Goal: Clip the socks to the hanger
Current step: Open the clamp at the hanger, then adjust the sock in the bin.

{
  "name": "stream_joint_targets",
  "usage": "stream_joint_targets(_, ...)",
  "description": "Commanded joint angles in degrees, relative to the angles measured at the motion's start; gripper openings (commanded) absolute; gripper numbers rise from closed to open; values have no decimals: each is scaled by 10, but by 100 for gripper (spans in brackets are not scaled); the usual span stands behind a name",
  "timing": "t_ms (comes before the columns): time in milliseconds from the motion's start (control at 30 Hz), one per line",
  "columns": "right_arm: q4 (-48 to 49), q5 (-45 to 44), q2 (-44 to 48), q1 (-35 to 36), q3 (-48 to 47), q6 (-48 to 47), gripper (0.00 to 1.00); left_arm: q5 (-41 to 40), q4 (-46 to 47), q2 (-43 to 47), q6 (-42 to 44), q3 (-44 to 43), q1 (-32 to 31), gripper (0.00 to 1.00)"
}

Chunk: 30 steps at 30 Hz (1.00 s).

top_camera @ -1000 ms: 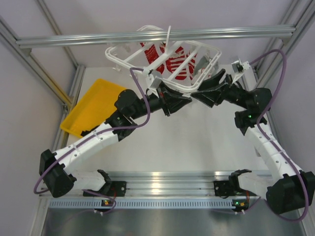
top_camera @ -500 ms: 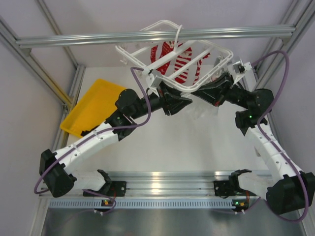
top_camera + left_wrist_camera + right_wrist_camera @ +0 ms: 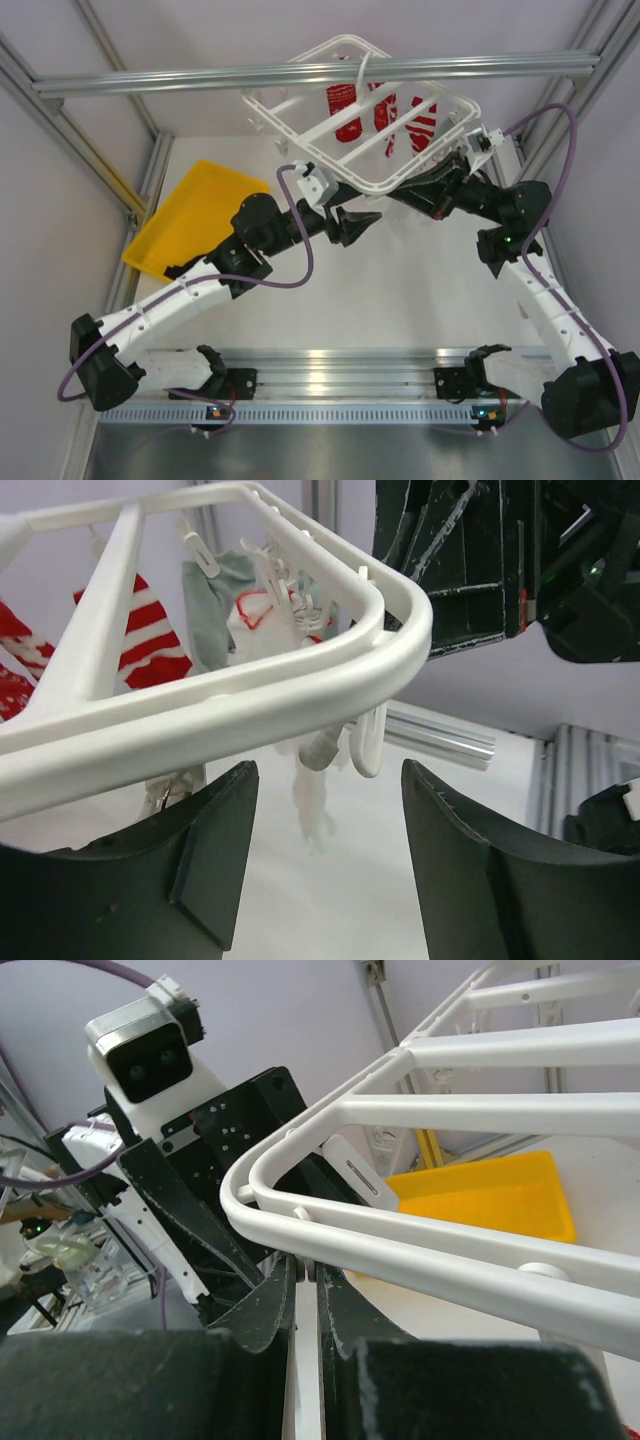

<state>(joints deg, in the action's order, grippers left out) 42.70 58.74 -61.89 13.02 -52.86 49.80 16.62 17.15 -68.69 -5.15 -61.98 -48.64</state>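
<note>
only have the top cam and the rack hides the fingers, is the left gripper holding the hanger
observer: no, the left gripper is open, the hanger rim sits beyond its fingertips, ungripped
operator: and the right one
observer: the right gripper is shut on a thin white hanger bar
operator: any black socks clipped
observer: none visible, only red-and-white socks and a grey-green piece hang from clips

- Yellow tray point(image 3: 195, 215): laid askew at approx. 10 o'clock on white table point(image 3: 400, 300), by its L edge.
- Red/white striped socks point(image 3: 343, 108): seen hung at 12 o'clock, over table's far end.
- Grey-white garment point(image 3: 212, 600): seen just beside striped socks in L wrist view.
- Alu. crossbar point(image 3: 150, 80): run L–R across 12 o'clock.
- Metal rail point(image 3: 330, 362): set along 6 o'clock edge.
</note>
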Motion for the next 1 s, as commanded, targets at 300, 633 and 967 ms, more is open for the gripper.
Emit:
stream_joint_targets(300,-125,-22,19,3,-48,-96,0,-131,53,7,327,17,-107,65)
stream_joint_targets(633,-176,-24,35,3,-56,-139,0,-221,81,-16,396,10,-143,65)
stream_joint_targets(967,-168,-25,32,3,-66,-139,0,-202,-23,62,368,68,-148,65)
